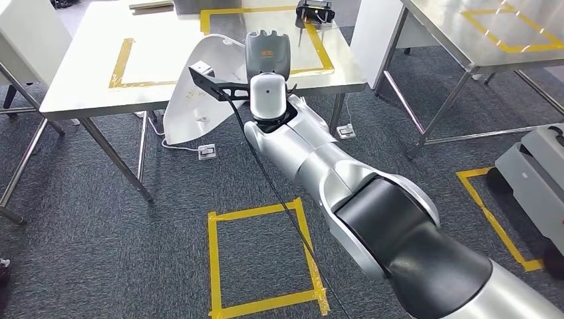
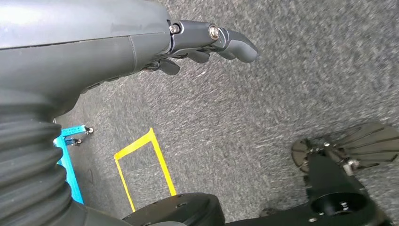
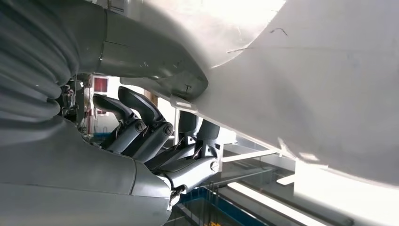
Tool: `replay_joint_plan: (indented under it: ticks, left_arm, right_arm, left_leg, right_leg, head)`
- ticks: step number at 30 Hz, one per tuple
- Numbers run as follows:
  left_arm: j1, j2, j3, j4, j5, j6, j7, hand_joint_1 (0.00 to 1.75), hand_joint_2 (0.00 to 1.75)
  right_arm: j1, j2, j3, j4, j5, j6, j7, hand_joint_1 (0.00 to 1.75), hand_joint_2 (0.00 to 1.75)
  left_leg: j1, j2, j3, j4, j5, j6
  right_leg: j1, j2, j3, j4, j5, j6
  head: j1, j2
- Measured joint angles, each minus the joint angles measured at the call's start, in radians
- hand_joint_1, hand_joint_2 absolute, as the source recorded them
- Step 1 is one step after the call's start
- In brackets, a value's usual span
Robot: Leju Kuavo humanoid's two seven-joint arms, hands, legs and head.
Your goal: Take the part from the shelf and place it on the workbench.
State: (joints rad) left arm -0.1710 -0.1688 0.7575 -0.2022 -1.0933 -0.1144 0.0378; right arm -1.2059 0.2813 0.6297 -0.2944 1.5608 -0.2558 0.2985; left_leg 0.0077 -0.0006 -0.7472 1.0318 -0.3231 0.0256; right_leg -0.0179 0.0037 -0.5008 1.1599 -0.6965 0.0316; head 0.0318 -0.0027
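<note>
One right hand [image 3: 155,141] grips the white part [image 1: 193,100], seemingly — left hand [image 2: 207,44] hangs loosely spread.

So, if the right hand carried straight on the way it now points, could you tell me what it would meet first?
Probably the workbench. The right hand, holding the white part, reaches toward the near edge of that table, and the part would likely arrive before the hand. Depth is hard to judge from the head view.

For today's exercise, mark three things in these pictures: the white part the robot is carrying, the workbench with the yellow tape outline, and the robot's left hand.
white part [image 1: 189,100]: head view, on its broad curved face.
workbench [image 1: 93,66]: head view, bare tabletop beside the tape.
left hand [image 2: 207,42]: left wrist view, on the dark fingers.
</note>
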Motion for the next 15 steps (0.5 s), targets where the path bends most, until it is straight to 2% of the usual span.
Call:
replay_joint_plan:
  ticks: [1, 2, 3, 4, 6, 7, 8, 9, 12, 15]
  left_arm:
    - [-0.001, 0.000, 0.000, 0.000, 0.000, 0.000, 0.000, 0.00, 1.75]
    - [-0.001, 0.000, 0.000, 0.000, -0.001, 0.000, 0.000, 0.00, 1.75]
    - [-0.001, 0.000, 0.000, 0.000, -0.001, 0.000, 0.001, 0.00, 1.75]
    - [0.000, 0.000, 0.000, 0.000, -0.001, 0.000, 0.001, 0.00, 1.75]
    - [0.002, -0.002, 0.000, 0.001, -0.002, 0.000, 0.001, 0.00, 1.75]
    - [0.002, -0.003, 0.001, 0.001, -0.002, 0.002, 0.001, 0.00, 1.75]
    - [0.001, -0.005, 0.001, 0.001, -0.002, 0.004, 0.001, 0.00, 1.75]
    - [0.000, -0.006, 0.001, 0.001, -0.003, 0.007, 0.001, 0.00, 1.75]
    - [0.000, -0.008, 0.001, 0.002, -0.004, 0.010, 0.001, 0.00, 1.75]
    - [-0.002, -0.009, 0.001, 0.002, -0.010, 0.010, 0.001, 0.00, 1.75]
  right_arm:
    - [0.001, -0.004, -0.002, 0.000, -0.001, 0.002, 0.009, 1.75, 1.75]
    - [0.004, -0.008, -0.003, 0.001, 0.000, 0.005, 0.019, 1.75, 1.75]
    - [0.008, -0.012, -0.006, 0.001, 0.000, 0.008, 0.032, 1.75, 1.75]
    - [0.011, -0.016, -0.009, 0.002, 0.000, 0.010, 0.045, 1.75, 1.75]
    - [0.011, -0.024, -0.020, 0.002, 0.000, 0.013, 0.071, 1.75, 1.75]
    - [0.008, -0.027, -0.025, 0.002, 0.000, 0.013, 0.081, 1.75, 1.75]
    - [0.004, -0.028, -0.031, 0.002, 0.000, 0.013, 0.088, 1.75, 1.75]
    - [0.002, -0.029, -0.037, 0.002, 0.000, 0.013, 0.093, 1.75, 1.75]
    - [-0.002, -0.031, -0.054, 0.002, -0.003, 0.013, 0.111, 1.75, 1.75]
    - [-0.004, -0.036, -0.078, 0.002, -0.010, 0.014, 0.120, 1.75, 1.75]
  left_leg:
    - [-0.003, -0.002, 0.004, 0.000, -0.006, 0.004]
    - [-0.006, -0.004, 0.008, 0.000, -0.012, 0.007]
    - [-0.011, -0.008, 0.014, 0.000, -0.018, 0.010]
    - [-0.016, -0.012, 0.021, 0.001, -0.023, 0.012]
    - [-0.026, -0.020, 0.036, 0.000, -0.031, 0.016]
    - [-0.031, -0.023, 0.041, 0.000, -0.034, 0.016]
    - [-0.033, -0.024, 0.043, 0.000, -0.035, 0.014]
    - [-0.034, -0.024, 0.044, 0.001, -0.038, 0.013]
    - [-0.032, -0.020, 0.047, 0.001, -0.045, 0.009]
    - [-0.032, -0.018, 0.051, -0.001, -0.042, 0.005]
  right_leg:
    - [0.002, 0.000, -0.052, 0.074, -0.023, -0.001]
    - [0.005, 0.000, -0.099, 0.131, -0.030, -0.003]
    - [0.009, 0.000, -0.131, 0.153, -0.015, -0.009]
    - [0.013, 0.000, -0.144, 0.135, 0.022, -0.018]
    - [0.028, 0.000, -0.124, 0.007, 0.131, -0.047]
    - [0.034, -0.001, -0.108, -0.055, 0.170, -0.062]
    - [0.040, -0.003, -0.096, -0.098, 0.194, -0.072]
    - [0.042, -0.004, -0.090, -0.118, 0.200, -0.071]
    - [0.040, 0.000, -0.085, -0.125, 0.199, -0.053]
    - [0.040, 0.001, -0.083, -0.125, 0.200, -0.055]
  head:
    - [0.000, 0.000]
    - [0.000, 0.000]
    - [0.001, 0.000]
    - [0.002, 0.000]
    - [0.003, 0.000]
    - [0.002, 0.000]
    - [0.001, 0.000]
    - [0.001, 0.000]
    - [0.003, 0.000]
    - [0.003, 0.000]
